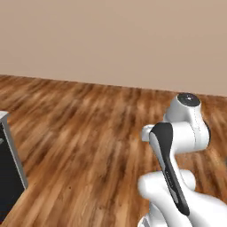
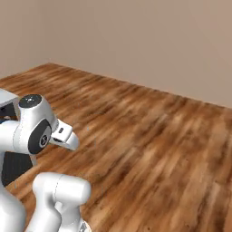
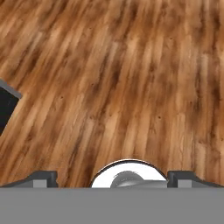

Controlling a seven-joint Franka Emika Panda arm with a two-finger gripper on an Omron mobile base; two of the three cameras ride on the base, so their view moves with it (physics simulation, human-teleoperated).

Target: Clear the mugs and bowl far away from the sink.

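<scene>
The mugs, the bowl and the sink are out of view. In the hand view my gripper (image 3: 116,178) is open, its two dark fingertips (image 3: 43,177) standing wide apart at the bottom with nothing held between them. It looks down along brown wooden floor planks (image 3: 122,78). In the base views my white arm (image 1: 177,146) is folded up close to the base.
A dark block with a light grey edge (image 1: 9,173) stands on the floor at the left; its corner also shows in the hand view (image 3: 6,105). Wooden floor (image 2: 154,136) stretches ahead to a plain beige wall (image 1: 115,40).
</scene>
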